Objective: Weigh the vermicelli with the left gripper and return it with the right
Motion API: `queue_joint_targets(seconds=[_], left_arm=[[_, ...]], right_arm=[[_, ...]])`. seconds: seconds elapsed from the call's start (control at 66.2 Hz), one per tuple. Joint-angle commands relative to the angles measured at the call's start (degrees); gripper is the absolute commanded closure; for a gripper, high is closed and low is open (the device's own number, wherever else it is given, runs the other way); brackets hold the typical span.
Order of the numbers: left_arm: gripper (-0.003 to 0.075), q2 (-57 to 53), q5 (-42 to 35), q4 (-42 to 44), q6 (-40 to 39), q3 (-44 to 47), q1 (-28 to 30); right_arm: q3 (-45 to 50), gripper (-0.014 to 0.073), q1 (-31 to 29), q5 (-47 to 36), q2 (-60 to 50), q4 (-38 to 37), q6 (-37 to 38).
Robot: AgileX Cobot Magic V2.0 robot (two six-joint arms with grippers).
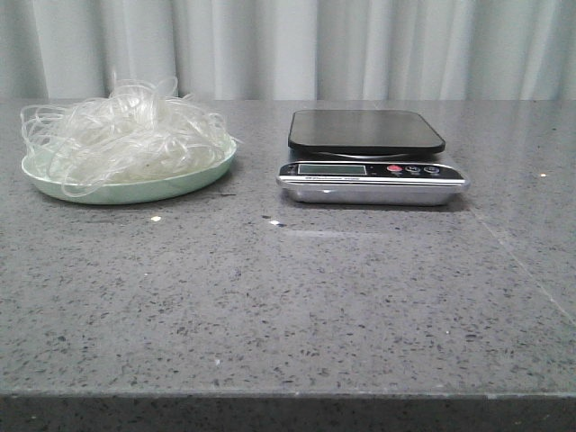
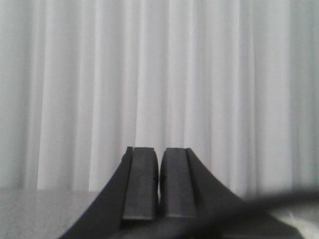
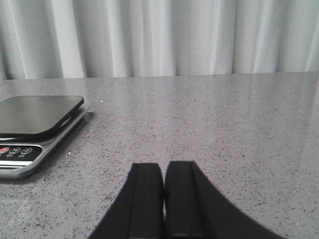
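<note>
Fingers, left gripper (image 2: 159, 183): pressed together, holding nothing, aimed at the curtain. Fingers, right gripper (image 3: 164, 199): likewise closed and empty, low over the bench (image 1: 297, 306).

Vermicelli (image 1: 121, 130): heaped on the mint plate (image 1: 135, 191), at 9 o'clock from the scale (image 1: 369, 157), near it but apart.

Scale: platform bare.

Step, as we judge it: first pick not begun. We should spread the left fingers wide, descend on the heap's crown, close deep to gather looping strands, and lift slowly so the plate stays put.
</note>
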Motion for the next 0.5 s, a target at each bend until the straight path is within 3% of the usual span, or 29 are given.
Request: queue_joint_targets(seconds=[0.0,0.121,0.257,0.378,0.484], left_arm=[[0.0593,-0.66,-2.45,-1.80,0.00,-6.98,0.00],[0.0593,2.28,10.51,5.48,0.00,-18.76,0.00],[0.0593,7.58,19.67,6.35,0.00,-29.76,0.00],[0.0593,13.91,30.28,2.15,0.00,-38.63,0.00],[0.0593,16.40,33.71,-3.82,0.00,-40.15,0.00]], right_arm=[[-0.39,0.0415,0.14,-4.26,-0.98,-0.06,0.03],[-0.39,0.0415,0.14,-4.26,-0.98,-0.06,0.03],[-0.39,0.0415,0.14,-4.26,-0.98,-0.06,0.03],[-0.39,0.0415,0.14,-4.26,-0.98,-0.06,0.03],[-0.39,0.0415,0.14,-4.26,-0.98,-0.06,0.03]])
